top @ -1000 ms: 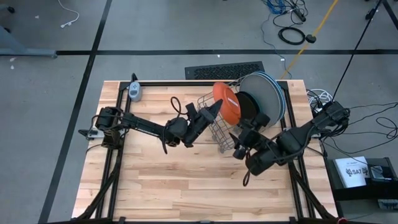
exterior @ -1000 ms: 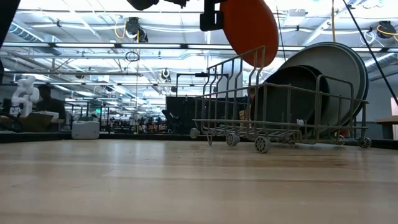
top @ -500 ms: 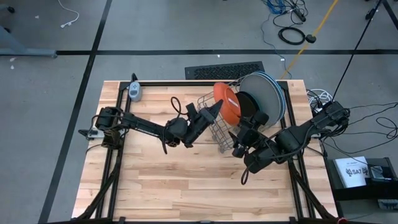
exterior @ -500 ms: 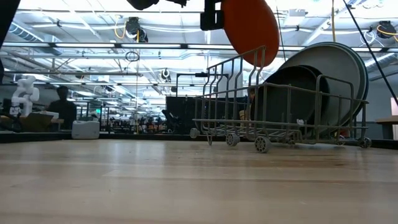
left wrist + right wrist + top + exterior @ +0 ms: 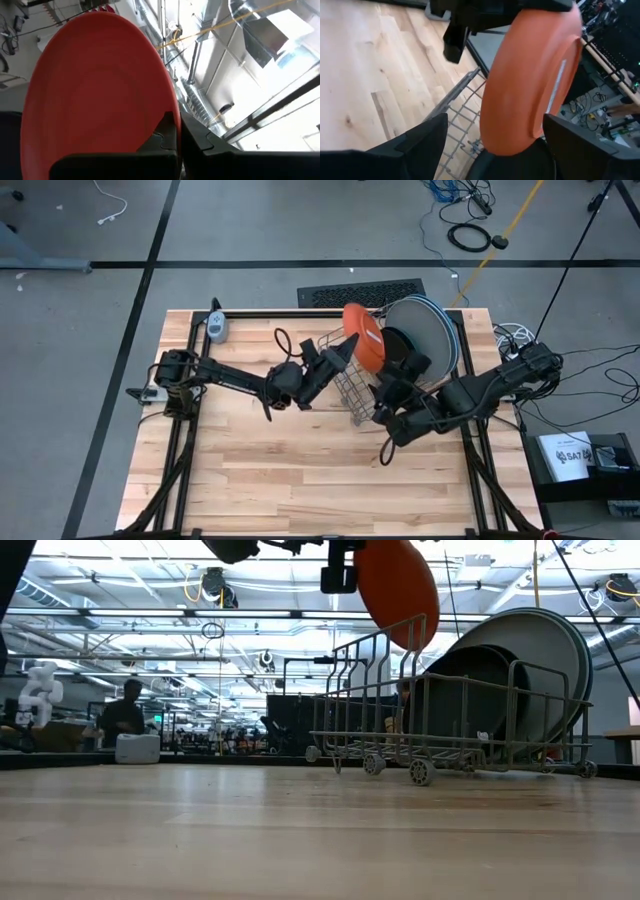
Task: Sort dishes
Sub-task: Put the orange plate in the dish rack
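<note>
Above rack (image 5: pixel 355 375), left pincer (image 5: pixel 343 353) clamping orange plate (image 5: pixel 364 338), right pincer (image 5: pixel 392 392) spread wide

One orange plate (image 5: pixel 364 337), upper centre; one black plate (image 5: pixel 402 348) and two large pale plates (image 5: pixel 432 327) right of it; one rack (image 5: pixel 348 385); two grippers, left (image 5: pixel 345 354) and right (image 5: pixel 398 391).

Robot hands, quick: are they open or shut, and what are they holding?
Left hand: shut on the orange plate, held up over the dish rack.
Right hand: open, holding nothing, above the rack.
</note>
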Robot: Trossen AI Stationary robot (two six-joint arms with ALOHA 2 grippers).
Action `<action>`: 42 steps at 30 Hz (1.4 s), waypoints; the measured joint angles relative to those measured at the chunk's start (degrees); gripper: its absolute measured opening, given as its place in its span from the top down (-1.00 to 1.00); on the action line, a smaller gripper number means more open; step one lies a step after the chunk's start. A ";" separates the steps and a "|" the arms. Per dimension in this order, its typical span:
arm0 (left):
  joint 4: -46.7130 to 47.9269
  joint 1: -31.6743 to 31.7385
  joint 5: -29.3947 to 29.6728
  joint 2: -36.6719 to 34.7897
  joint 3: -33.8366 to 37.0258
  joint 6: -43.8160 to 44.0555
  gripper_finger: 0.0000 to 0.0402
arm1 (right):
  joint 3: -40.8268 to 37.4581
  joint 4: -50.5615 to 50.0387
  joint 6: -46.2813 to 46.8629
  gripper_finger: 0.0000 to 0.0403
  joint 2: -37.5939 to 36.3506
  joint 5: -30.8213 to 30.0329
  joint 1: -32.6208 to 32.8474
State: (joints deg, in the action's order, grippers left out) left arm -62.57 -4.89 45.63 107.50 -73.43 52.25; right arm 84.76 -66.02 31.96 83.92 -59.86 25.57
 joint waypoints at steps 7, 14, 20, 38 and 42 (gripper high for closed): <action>0.05 1.24 -8.35 0.00 0.00 -2.74 1.00 | -0.07 2.28 -7.80 -0.61 0.00 3.66 -2.57; 0.54 3.66 -20.81 -1.63 1.59 -7.95 1.00 | -0.08 8.04 -10.03 -0.60 -0.04 5.55 -2.35; 0.48 5.24 -23.50 -12.68 12.48 -21.45 1.00 | -0.08 11.90 -11.64 -0.58 0.09 6.40 -0.55; 3.11 6.92 -13.73 -17.65 19.41 15.20 1.00 | 0.03 32.52 -34.42 -0.58 9.72 -15.00 -2.91; 2.35 7.16 -14.06 -17.59 19.45 18.25 1.00 | 0.03 32.35 -31.96 -0.58 10.77 -13.78 -2.85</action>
State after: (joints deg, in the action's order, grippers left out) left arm -60.21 2.28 31.58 89.91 -53.98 70.51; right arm 84.79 -33.66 0.00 94.69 -73.64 22.72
